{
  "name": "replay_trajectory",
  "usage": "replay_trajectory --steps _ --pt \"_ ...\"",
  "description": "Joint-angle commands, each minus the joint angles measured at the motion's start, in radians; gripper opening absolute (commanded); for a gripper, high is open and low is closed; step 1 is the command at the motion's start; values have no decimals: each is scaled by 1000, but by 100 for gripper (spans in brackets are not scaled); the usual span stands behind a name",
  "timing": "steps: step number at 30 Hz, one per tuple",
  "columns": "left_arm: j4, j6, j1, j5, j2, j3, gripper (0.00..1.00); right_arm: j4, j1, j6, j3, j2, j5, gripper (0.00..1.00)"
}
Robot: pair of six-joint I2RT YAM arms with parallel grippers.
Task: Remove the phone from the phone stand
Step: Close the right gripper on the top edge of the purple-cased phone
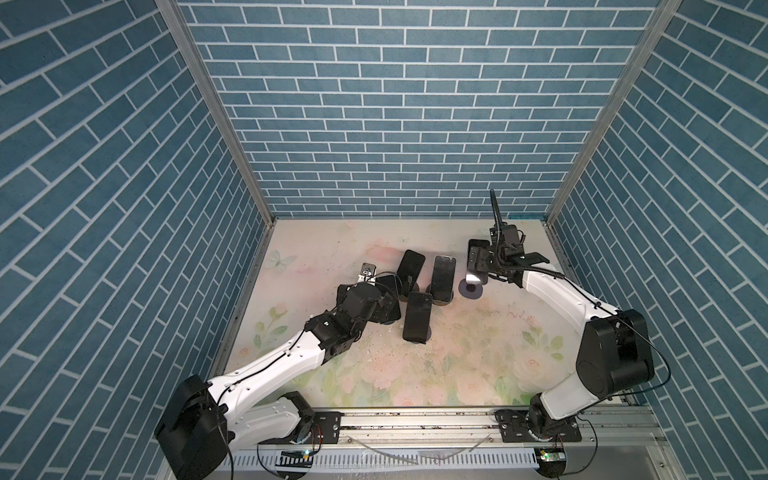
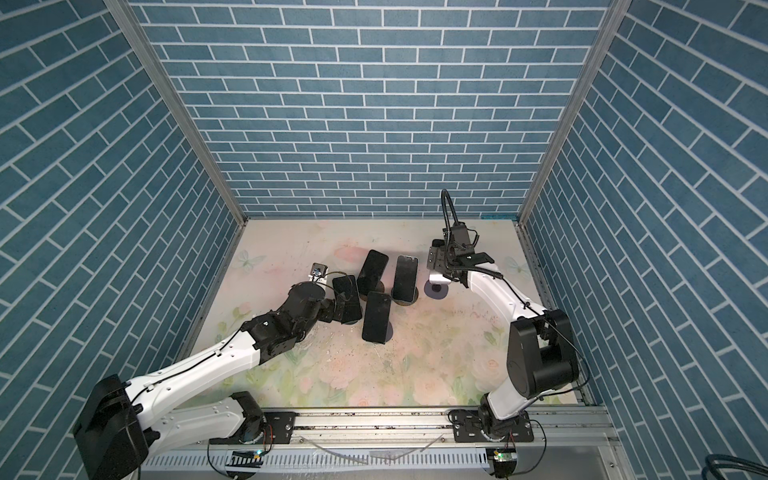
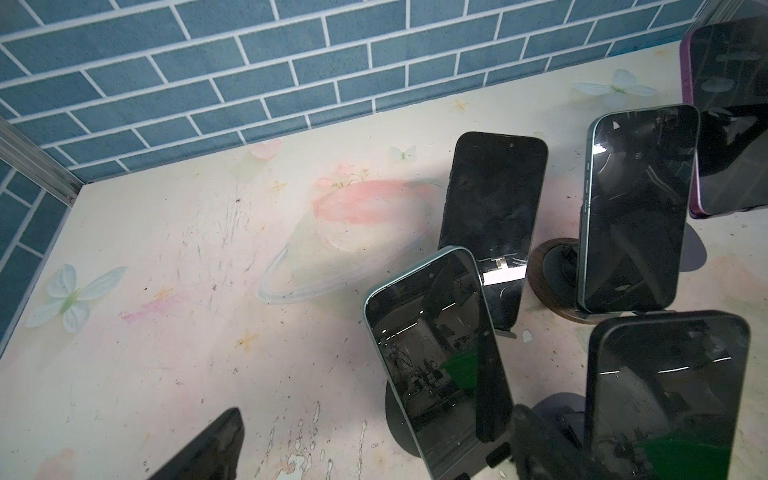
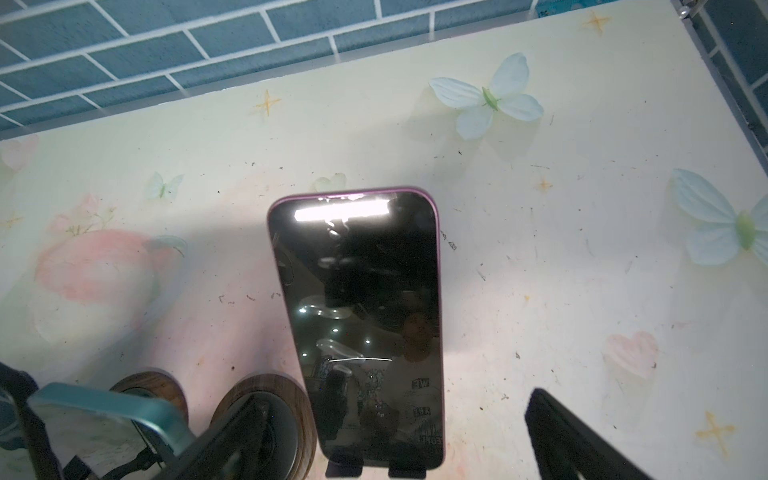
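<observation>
Several dark phones lean on round stands mid-table. In the left wrist view my left gripper (image 3: 374,453) stands open, one finger on each side of a teal-edged phone (image 3: 436,357) that rests on a dark stand (image 3: 395,419); it is not touching the phone. In both top views this is the leftmost phone (image 1: 388,286) (image 2: 347,297). My right gripper (image 4: 395,440) is open too, straddling a purple-cased phone (image 4: 361,324) on its stand (image 4: 345,467). The purple base of that stand (image 1: 470,289) (image 2: 436,289) shows in both top views, under the right gripper (image 1: 478,259).
Three more phones stand between the two grippers: a black one (image 1: 410,268), a teal-edged one on a wooden base (image 1: 443,276) and a black one nearest the front (image 1: 417,316). Brick-patterned walls close in the floral table (image 1: 457,365) on three sides.
</observation>
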Motion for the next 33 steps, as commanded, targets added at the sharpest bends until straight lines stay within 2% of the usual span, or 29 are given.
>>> replay_trajectory --steps 1,23,33 --pt "29 9 -8 2 -13 16 100 -28 6 2 65 19 13 99" --pt "54 27 -10 4 -49 -5 100 -48 9 -35 168 146 13 99" --pt "37 23 -10 4 -66 -6 100 -54 26 -24 191 205 68 91"
